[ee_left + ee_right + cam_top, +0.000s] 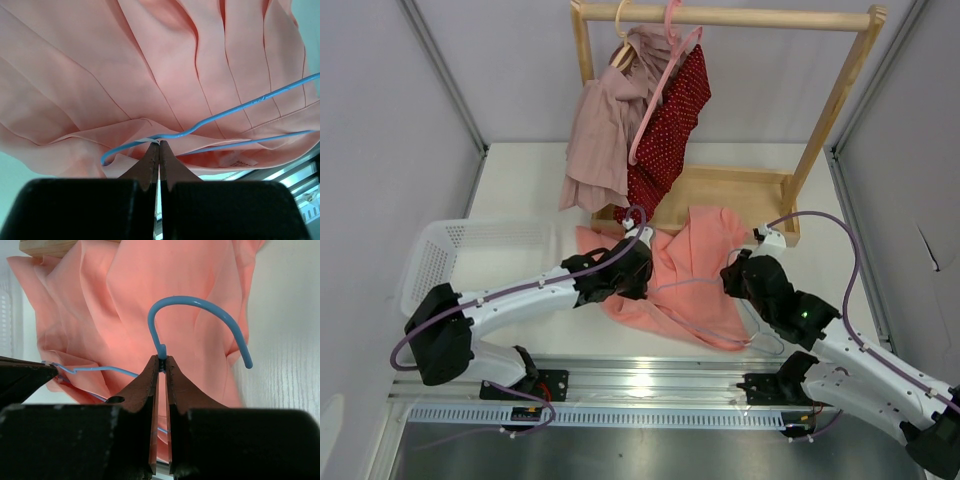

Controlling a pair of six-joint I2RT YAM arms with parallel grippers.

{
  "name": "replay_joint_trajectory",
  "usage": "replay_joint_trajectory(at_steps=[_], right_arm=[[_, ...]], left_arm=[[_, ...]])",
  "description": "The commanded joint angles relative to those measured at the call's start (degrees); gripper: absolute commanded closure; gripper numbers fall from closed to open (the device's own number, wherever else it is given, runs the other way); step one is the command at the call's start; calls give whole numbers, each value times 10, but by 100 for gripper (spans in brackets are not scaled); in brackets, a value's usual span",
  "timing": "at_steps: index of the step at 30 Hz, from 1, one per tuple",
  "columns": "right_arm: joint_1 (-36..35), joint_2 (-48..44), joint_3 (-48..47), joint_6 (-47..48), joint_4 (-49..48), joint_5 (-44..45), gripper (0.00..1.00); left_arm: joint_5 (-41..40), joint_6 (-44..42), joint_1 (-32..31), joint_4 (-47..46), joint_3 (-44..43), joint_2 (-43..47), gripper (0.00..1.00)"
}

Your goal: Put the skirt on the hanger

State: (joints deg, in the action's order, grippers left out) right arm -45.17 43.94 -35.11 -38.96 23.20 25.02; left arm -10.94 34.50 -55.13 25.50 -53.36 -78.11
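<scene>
The salmon-pink skirt [695,265] lies spread on the table between my two grippers, in front of the rack base. It fills the left wrist view [150,65] and the right wrist view [125,295]. The light-blue hanger [190,299] lies on it. My right gripper [161,361] is shut on the base of its hook, which arches above the fingertips. The hanger's thin wire [235,109] runs across the skirt's edge. My left gripper [159,143] is shut on a thin whitish strap at the wire. In the top view the left gripper [645,272] is at the skirt's left side and the right gripper [730,272] at its right.
A wooden rack [720,16] stands at the back. A dusty mauve garment [605,130] and a dark red dotted garment [670,130] with a pink hanger [660,95] hang on it. A white basket [450,250] sits at the left. Walls close in both sides.
</scene>
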Motion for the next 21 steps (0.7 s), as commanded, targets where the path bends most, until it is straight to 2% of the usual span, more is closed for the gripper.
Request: replay_joint_trajectory(at_steps=[1, 13, 21], right_arm=[[-8, -2, -27, -3, -46, -12, 100], [-9, -6, -7, -17, -141, -61, 100], [-9, -4, -19, -13, -136, -66, 100]], left_arm=[[-10, 6, -9, -26, -37, 1, 100], [-21, -32, -9, -5, -52, 37, 100], [-53, -45, -9, 19, -56, 60, 100]])
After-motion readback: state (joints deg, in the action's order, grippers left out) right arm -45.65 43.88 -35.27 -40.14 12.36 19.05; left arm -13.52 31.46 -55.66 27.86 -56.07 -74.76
